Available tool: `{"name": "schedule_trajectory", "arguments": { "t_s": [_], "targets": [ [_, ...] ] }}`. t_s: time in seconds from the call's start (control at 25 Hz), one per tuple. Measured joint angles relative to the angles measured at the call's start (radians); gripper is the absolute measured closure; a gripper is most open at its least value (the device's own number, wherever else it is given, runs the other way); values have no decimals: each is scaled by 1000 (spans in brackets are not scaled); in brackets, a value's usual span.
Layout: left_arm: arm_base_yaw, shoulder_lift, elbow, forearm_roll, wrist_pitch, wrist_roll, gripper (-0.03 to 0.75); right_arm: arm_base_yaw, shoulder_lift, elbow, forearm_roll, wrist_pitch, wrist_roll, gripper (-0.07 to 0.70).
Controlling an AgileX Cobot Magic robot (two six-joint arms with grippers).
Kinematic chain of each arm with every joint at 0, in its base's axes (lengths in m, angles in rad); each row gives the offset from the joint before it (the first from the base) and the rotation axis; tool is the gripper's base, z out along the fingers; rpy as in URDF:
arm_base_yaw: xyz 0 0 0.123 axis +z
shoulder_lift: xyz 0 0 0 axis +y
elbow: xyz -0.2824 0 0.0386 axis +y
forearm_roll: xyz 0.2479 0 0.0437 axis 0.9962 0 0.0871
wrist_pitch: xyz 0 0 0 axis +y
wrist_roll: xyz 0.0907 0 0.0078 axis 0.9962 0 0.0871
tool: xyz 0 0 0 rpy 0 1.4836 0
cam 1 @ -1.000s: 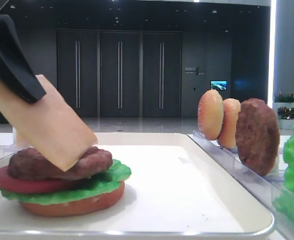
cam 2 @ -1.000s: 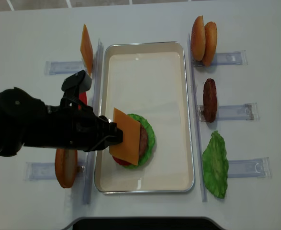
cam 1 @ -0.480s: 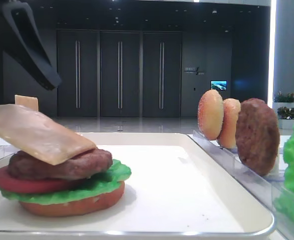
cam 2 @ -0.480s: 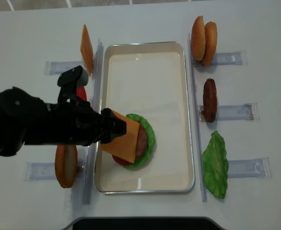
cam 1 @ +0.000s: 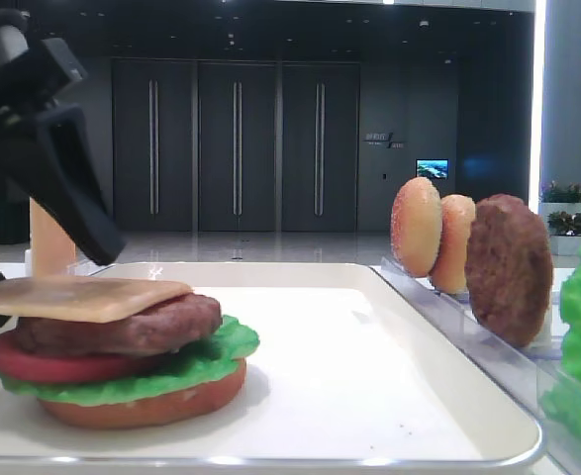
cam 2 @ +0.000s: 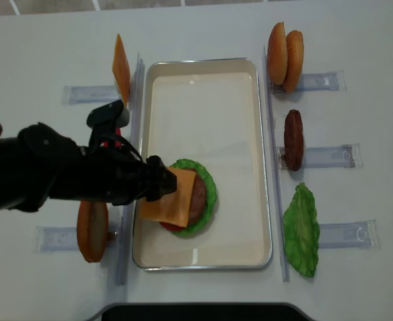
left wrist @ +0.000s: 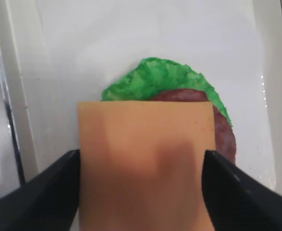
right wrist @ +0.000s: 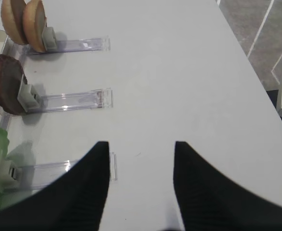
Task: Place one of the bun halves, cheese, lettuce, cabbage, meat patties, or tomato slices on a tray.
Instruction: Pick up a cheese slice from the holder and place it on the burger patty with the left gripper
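While the cheese lies flat on top of the stack, the left gripper stands spread wide, one finger either side of the slice with no visible gap at the edges; perhaps still holding it, as far as the wrist view shows. Judgement: the placing step isn't done yet, the cheese still has to be shifted further over the patty.

Near to far in the low side view: front rim of the tray, then the stack — orange-brown bun half at the bottom, lettuce, tomato slice, meat patty, cheese on top. Cheese sits level, overhanging the patty toward the gripper's side. Square slice, so no true long axis; edges roughly parallel to the tray's sides, perhaps slightly skewed in the overhead view.

Stack sits in the near half of the tray, toward its left side; far half bare.

Beyond, on racks to the right: spare leaf, a standing patty, two bun halves. Left side: orange cheese slice, another bun half.

Right gripper parked over bare table, fingers apart, holding nothing.
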Motion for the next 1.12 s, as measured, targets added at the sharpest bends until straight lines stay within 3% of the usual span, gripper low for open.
{"name": "schedule_trajectory", "arguments": {
  "t_s": [0.24, 0.56, 0.72, 1.0, 1.12],
  "targets": [
    [0, 55, -89, 0, 20, 9, 132, 0, 0, 0, 0, 0, 0, 328],
    [0, 55, -189, 29, 121, 7, 132, 0, 0, 0, 0, 0, 0, 328],
    [0, 55, -194, 131, 139, -76, 132, 0, 0, 0, 0, 0, 0, 328],
    [0, 55, -194, 354, 238, -237, 132, 0, 0, 0, 0, 0, 0, 328],
    [0, 55, -194, 440, 257, -310, 132, 0, 0, 0, 0, 0, 0, 328]
  ]
}}
